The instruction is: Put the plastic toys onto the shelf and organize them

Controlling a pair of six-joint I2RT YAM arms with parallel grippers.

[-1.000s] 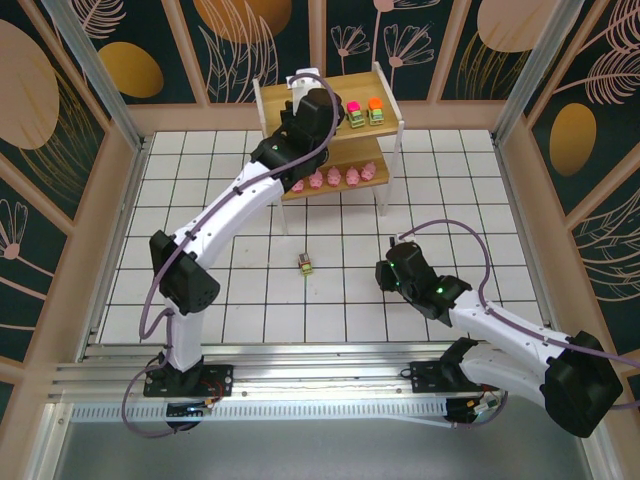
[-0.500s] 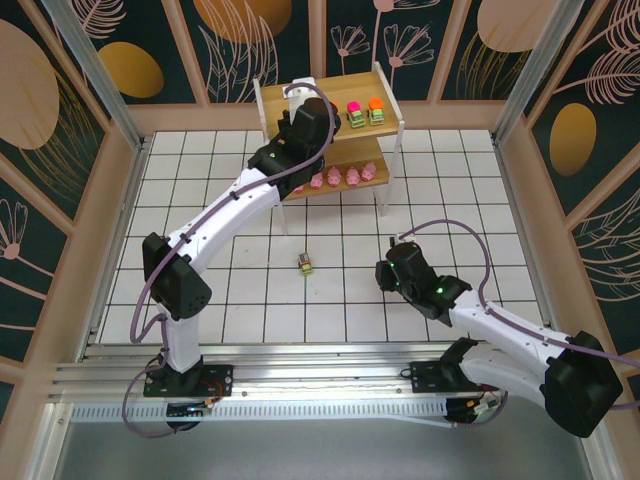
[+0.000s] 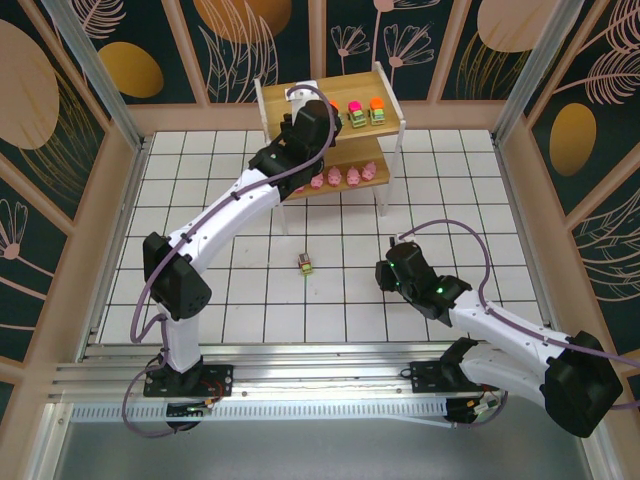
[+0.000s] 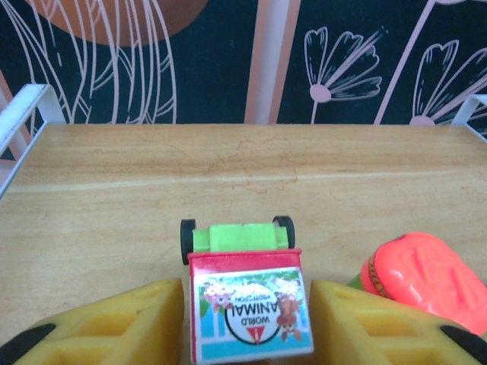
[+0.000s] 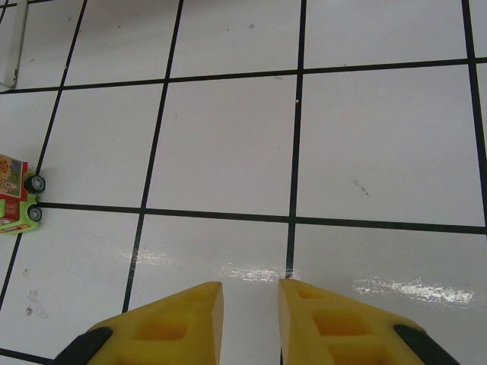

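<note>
The shelf (image 3: 275,100) stands at the back of the tiled floor. Its top board (image 4: 228,167) carries a pink-topped vehicle (image 3: 354,110) and an orange-topped one (image 3: 376,108). Several pink pigs (image 3: 335,177) line the lower board. My left gripper (image 4: 247,293) is over the top board, open. A green vehicle with a red sticker box (image 4: 247,304) rests on its wheels between the fingers, with a thin gap on its left side. An orange top (image 4: 418,270) lies just to its right. Another vehicle (image 3: 306,264) sits on the floor. To its right, my right gripper (image 5: 250,293) hovers open and empty.
In the right wrist view the floor vehicle (image 5: 15,194) is at the far left edge and a white shelf leg (image 5: 14,46) at the top left. Dark patterned walls (image 3: 120,190) stand on three sides of the white tiled floor (image 3: 440,200). The left arm (image 3: 230,205) stretches diagonally across the floor's left half.
The left arm shifted slightly over the top shelf, its elbow swinging left, then held still. The right arm and the floor vehicle have not moved.
</note>
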